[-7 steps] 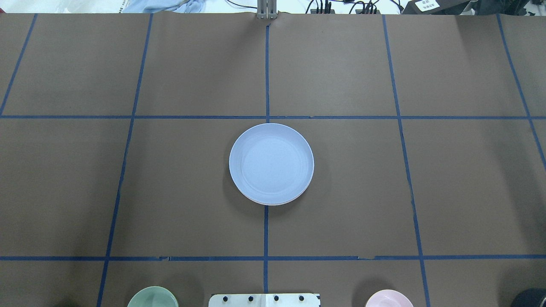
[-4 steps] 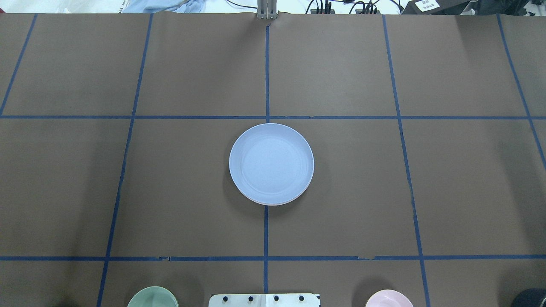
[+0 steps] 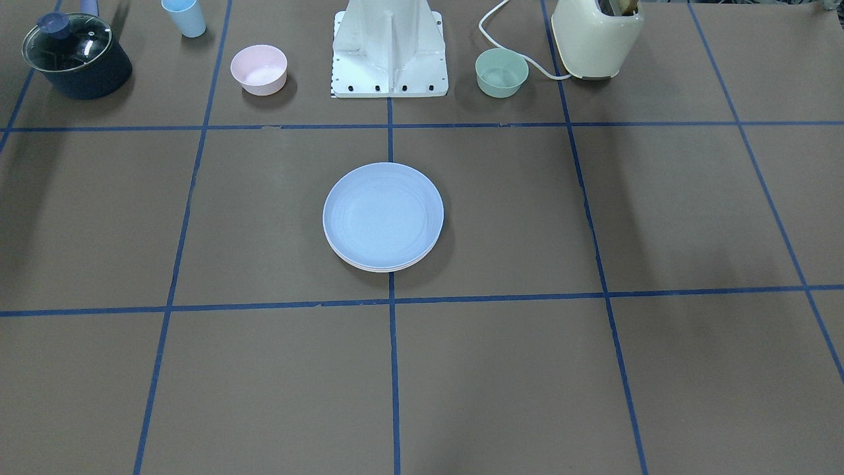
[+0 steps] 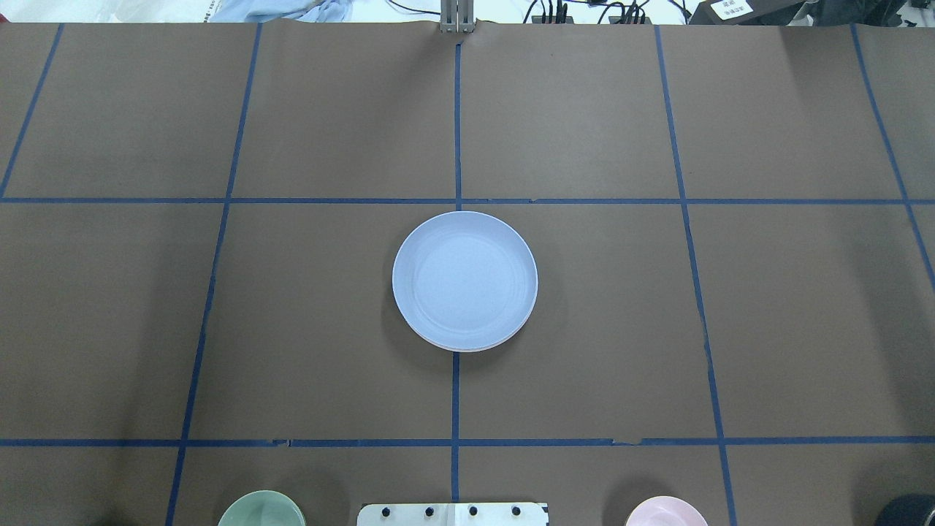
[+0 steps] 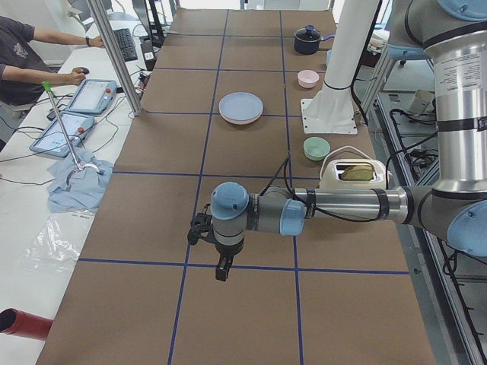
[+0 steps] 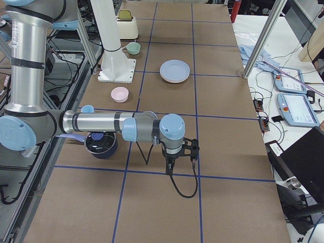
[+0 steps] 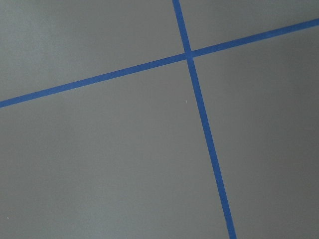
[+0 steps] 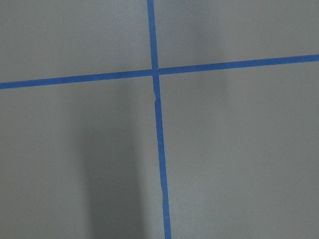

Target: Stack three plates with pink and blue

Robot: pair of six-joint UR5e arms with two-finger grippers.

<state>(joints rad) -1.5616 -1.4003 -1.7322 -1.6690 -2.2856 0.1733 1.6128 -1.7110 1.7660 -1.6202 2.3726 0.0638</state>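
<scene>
A light blue plate (image 4: pixel 464 277) lies on top of a stack at the table's middle, also in the front view (image 3: pixel 383 212). Thin pale rims of plates under it (image 4: pixel 467 348) show at the stack's edge (image 3: pixel 382 269); I cannot tell their colours apart. The left gripper (image 5: pixel 221 270) hangs over the table far from the stack, near the table's left end. The right gripper (image 6: pixel 169 169) hangs near the right end. Both show only in the side views, so I cannot tell if they are open or shut. Both wrist views show only brown paper and blue tape.
By the robot's base (image 3: pixel 389 49) stand a small pink bowl (image 3: pixel 258 68), a small green bowl (image 3: pixel 502 72), a cream toaster (image 3: pixel 597 36), a dark lidded pot (image 3: pixel 76 56) and a blue cup (image 3: pixel 184 16). An operator (image 5: pixel 23 53) sits beyond the table's far edge.
</scene>
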